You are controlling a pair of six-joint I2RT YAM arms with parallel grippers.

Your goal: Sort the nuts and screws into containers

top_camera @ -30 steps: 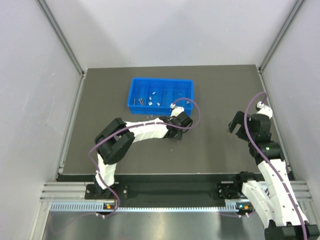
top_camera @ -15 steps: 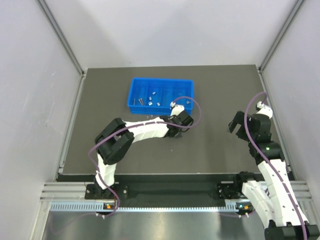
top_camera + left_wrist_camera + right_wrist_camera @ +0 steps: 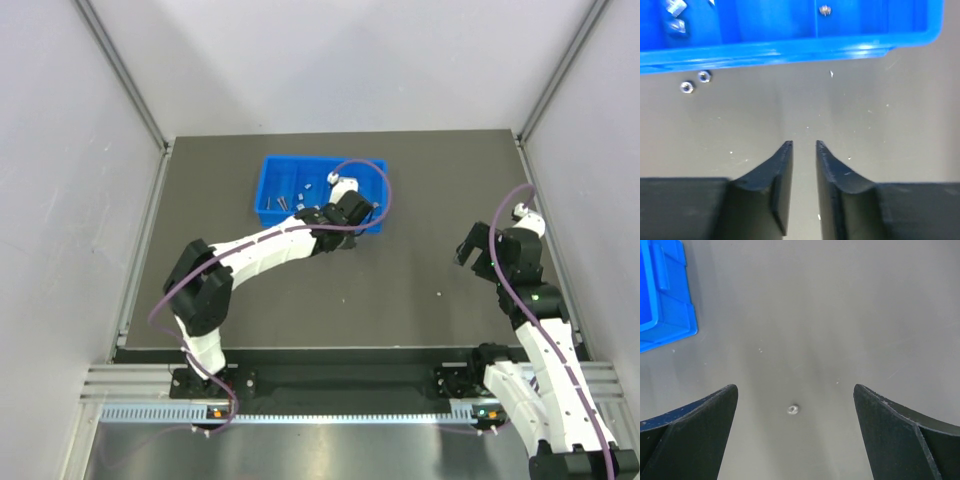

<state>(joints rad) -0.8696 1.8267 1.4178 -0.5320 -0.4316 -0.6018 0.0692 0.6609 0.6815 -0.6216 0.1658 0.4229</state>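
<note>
The blue tray [image 3: 268, 172] sits at the back centre with screws [image 3: 284, 201] and nuts [image 3: 308, 186] in its left compartments. My left gripper [image 3: 345, 212] is at the tray's near right edge. In the left wrist view its jaws [image 3: 804, 144] stand almost together with a narrow slit, and nothing shows between them. The tray's near wall [image 3: 790, 50] is just ahead. Two loose nuts [image 3: 687, 87] lie on the mat beside it. My right gripper [image 3: 470, 246] is open and empty [image 3: 794, 386] above one nut [image 3: 793, 409], which also shows in the top view [image 3: 438, 294].
The dark mat [image 3: 400, 180] is bounded by grey walls at left, right and back. A small piece [image 3: 825, 9] lies in a right compartment of the tray. The tray's corner shows in the right wrist view [image 3: 665, 320].
My left gripper has swung from the mat in front of the tray up and back to the tray's near right edge. The right arm has not moved.
</note>
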